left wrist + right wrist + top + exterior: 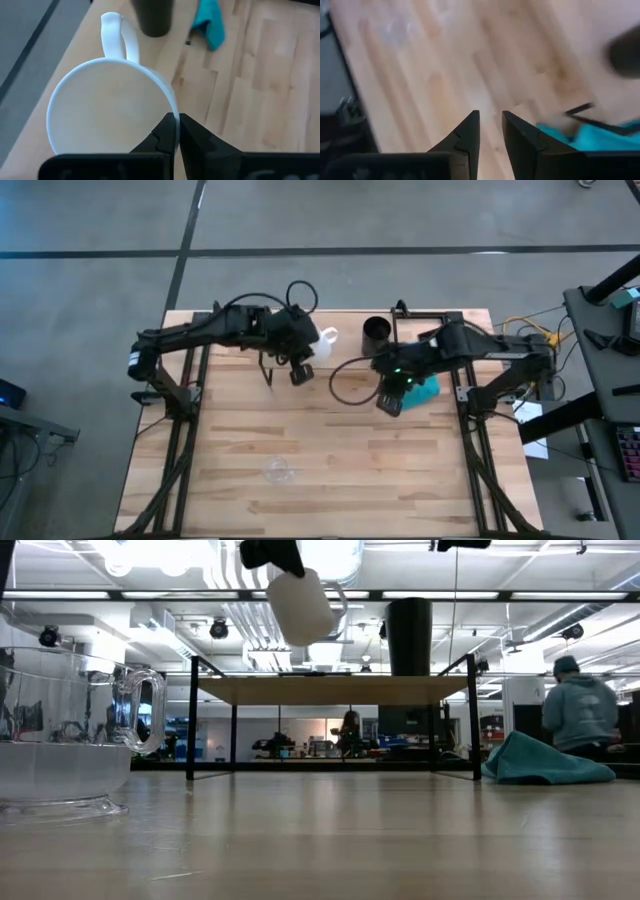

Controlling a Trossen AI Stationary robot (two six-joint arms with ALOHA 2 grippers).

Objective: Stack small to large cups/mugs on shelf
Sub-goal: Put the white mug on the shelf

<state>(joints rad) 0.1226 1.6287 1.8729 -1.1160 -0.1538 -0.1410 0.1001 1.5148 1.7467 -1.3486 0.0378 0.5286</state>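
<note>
The white handled mug (pixel 325 337) (pixel 300 605) is in my left gripper (pixel 313 345), in the air above the left half of the shelf (pixel 330 690). The tall black cup (pixel 376 332) (pixel 408 637) stands upright on the shelf's right part. The small clear glass cup (pixel 278 471) (pixel 60 740) sits on the table near its near edge. My right gripper (pixel 489 117) (pixel 390 402) is open and empty, hovering over the table beside the teal cloth (pixel 425 390). My left gripper pinches the mug's rim (pixel 174 109) about a quarter turn round from the handle (pixel 112 35), one finger inside the mug and one outside. The mug is lifted clear above the shelf and hangs tilted.
The teal cloth (pixel 545 762) lies on the table at the shelf's right end. A black cable loop (pixel 350 385) lies between the two grippers. The shelf's thin black legs (pixel 190 720) stand at its corners. A person (pixel 580 710) is in the room beyond the table.
</note>
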